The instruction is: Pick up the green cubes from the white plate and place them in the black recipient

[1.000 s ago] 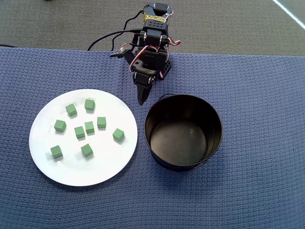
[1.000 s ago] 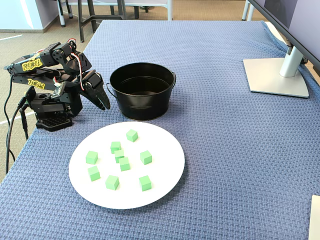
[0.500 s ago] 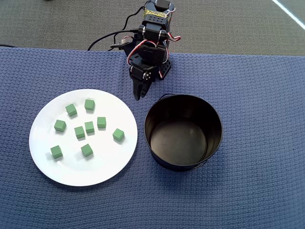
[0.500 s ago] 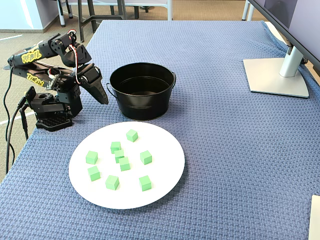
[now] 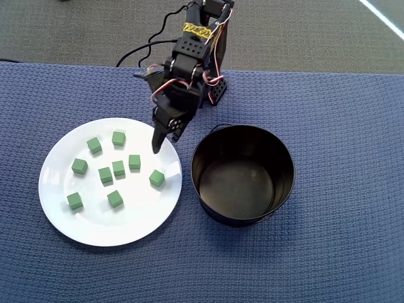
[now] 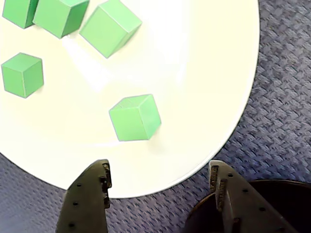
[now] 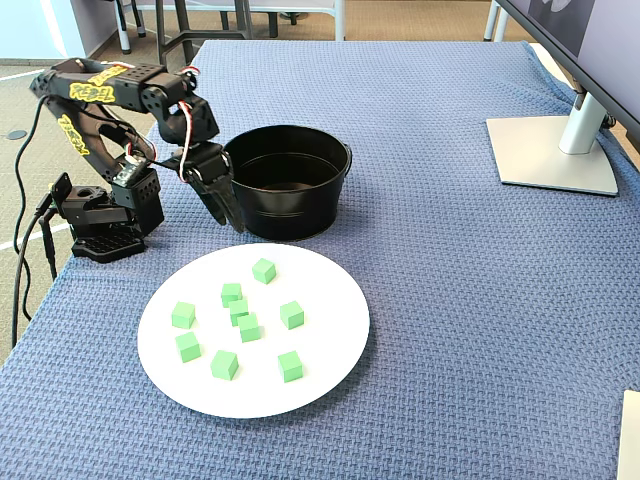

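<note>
Overhead view shows the plate (image 5: 57,208) near the table's left edge, pot (image 5: 243,214) beside it (empty), then the gripper (image 6: 158,187), part-open and empty, over the plate's rim. Nine cubes (image 5: 157,178) look light, rigid; grip opposite flat faces.

Yellow stickers with dark lettering are showing on the arm (image 7: 100,85) in the fixed and overhead views, but the characters are too small and blurred to read.
</note>
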Action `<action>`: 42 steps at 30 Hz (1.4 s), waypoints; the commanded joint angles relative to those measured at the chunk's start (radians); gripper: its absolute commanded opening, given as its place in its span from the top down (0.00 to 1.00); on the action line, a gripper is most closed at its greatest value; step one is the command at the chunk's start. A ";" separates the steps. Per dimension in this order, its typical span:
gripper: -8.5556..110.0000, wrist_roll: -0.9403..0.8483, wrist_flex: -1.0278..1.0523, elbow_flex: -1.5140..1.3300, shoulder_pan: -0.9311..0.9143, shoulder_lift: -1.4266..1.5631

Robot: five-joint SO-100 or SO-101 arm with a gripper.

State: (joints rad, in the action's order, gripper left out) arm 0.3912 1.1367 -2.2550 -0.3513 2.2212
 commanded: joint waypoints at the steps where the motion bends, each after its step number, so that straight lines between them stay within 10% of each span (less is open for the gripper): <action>1: 0.74 -0.040 0.015 0.141 -0.028 -0.109; 15: 0.73 -0.365 0.075 0.451 -0.109 -0.525; 42: 0.73 -0.330 0.038 0.594 -0.051 -0.805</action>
State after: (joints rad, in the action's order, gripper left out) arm 0.0368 1.1858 -1.7135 -0.4310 1.4113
